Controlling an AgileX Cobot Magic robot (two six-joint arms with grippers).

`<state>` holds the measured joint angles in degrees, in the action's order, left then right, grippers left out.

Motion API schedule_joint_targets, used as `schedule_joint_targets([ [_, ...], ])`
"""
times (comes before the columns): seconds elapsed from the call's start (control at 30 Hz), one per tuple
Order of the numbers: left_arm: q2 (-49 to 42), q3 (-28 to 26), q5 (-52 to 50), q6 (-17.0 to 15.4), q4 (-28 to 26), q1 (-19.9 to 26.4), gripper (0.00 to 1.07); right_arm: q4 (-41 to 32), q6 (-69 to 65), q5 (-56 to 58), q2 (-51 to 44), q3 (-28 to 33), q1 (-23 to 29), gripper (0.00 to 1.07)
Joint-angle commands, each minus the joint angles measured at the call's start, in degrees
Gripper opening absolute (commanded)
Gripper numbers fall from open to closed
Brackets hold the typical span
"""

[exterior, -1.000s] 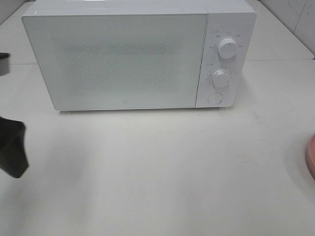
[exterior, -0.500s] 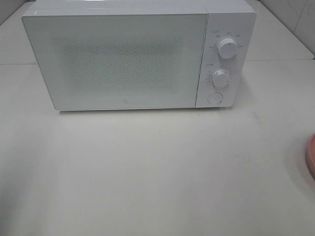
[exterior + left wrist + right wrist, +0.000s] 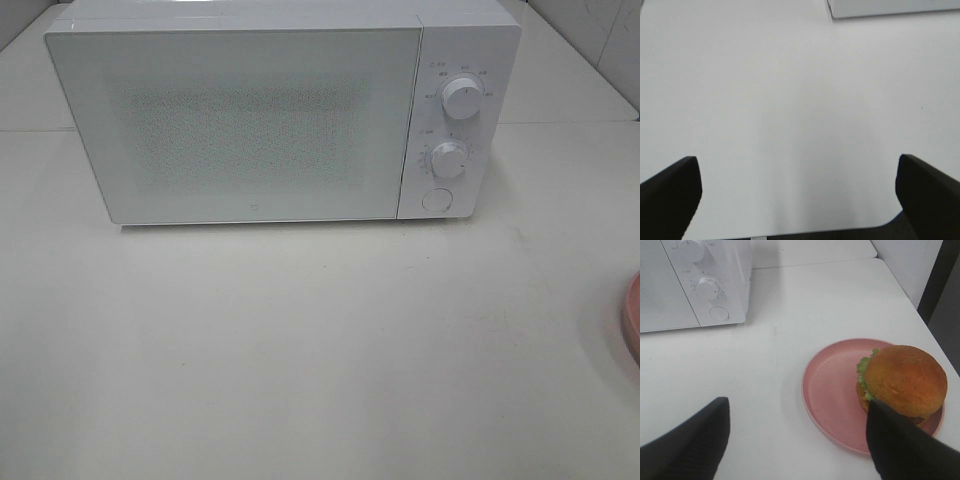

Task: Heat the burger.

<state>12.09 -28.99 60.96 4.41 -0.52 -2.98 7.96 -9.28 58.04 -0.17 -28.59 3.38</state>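
Right pincer (image 3: 797,440) spread open and empty, golden-bunned lettuce burger (image 3: 902,382) on its round pink plate (image 3: 832,390) just beside its outer finger

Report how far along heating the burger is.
Done: nothing that shows. The microwave door is shut, and the burger sits on the pink plate on the table beside it.
In hand: nothing. The right end effector hangs open near the plate, and the left end effector is open over bare table.
Left: open the door, put the burger inside, close it and set the dials.
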Motion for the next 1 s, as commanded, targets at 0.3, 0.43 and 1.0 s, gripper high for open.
schedule_joint_targets([
  [0.3, -14.0, 0.5, -1.5, 0.7, 0.5, 0.1, 1.04, 0.0, 0.6, -0.3, -1.7, 0.1, -0.2, 0.75],
  [0.43, -13.8, 0.5, -1.5, 1.1, 0.5, 0.1, 1.04, 0.0, 0.6, -0.3, -1.5, 0.1, -0.2, 0.75],
  [1.0, -13.8, 0.5, -1.5, 1.1, 0.5, 1.5, 1.04, 0.0, 0.6, -0.3, -1.5, 0.1, -0.2, 0.75],
])
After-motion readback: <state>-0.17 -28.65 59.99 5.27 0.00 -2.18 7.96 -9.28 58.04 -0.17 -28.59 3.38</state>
